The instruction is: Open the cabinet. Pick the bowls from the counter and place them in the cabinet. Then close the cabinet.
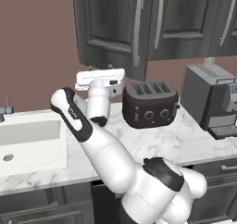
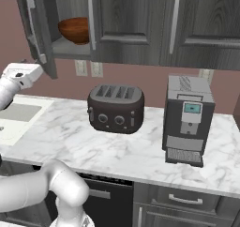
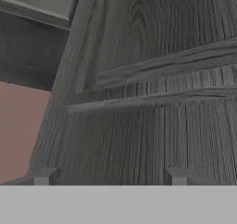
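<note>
- Up in the cabinet (image 2: 70, 34), the reddish-brown bowl (image 2: 75, 30) sits on the shelf; its door (image 2: 40, 29) stands ajar.
- Remaining, by my judgement: closing; patterned bowl's whereabouts undetermined.
- Gripper (image 3: 110, 177) faces the door panel, fingers apart, holding nothing.
- Right base view reveals the interior; left base view presents door fronts.
</note>
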